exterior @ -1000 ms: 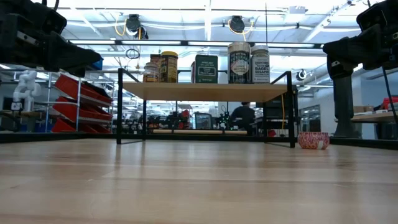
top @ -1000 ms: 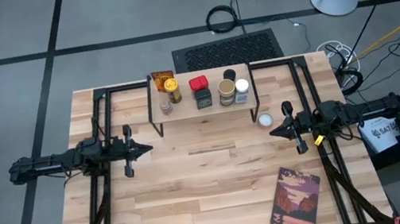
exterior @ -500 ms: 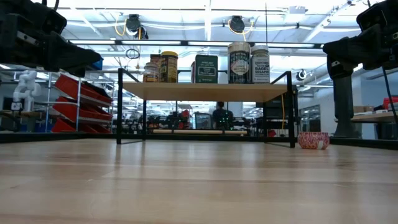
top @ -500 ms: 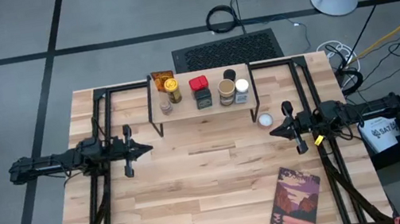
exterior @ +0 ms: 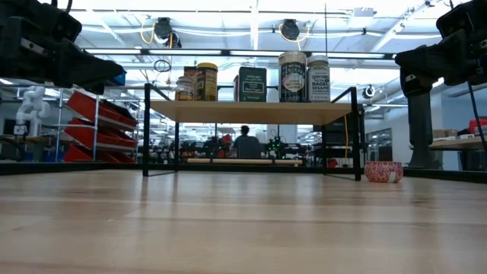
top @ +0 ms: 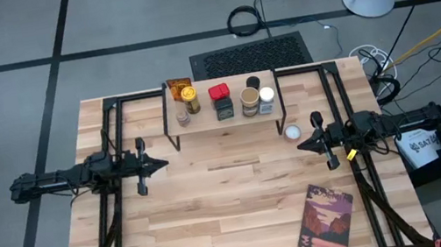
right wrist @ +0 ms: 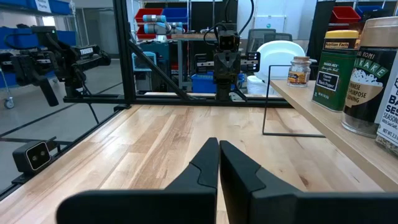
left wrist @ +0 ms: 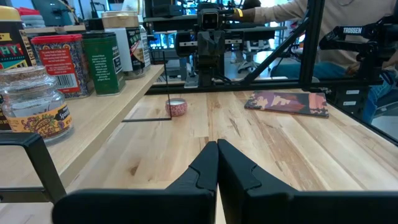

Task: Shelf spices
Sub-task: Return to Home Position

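Since nothing on the bench (top: pixel 217 213) is shifted from a second ago, left tool (left wrist: pixel 217 149) and right tool (right wrist: pixel 219 147) are parked, pinched shut, empty. Several spices (top: pixel 218 94) are kept on the shelf (exterior: pixel 251 113); one small tin (top: pixel 293 132) is left beside it, so probably unfinished.

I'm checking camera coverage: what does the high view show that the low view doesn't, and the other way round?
Only the high view shows the book lying on the table's right side. Only the low view shows the spices' labels and a person in the room behind. Both show the shelf carrying the spices, a small tin on the table beside it, and the left gripper and right gripper off to either side.
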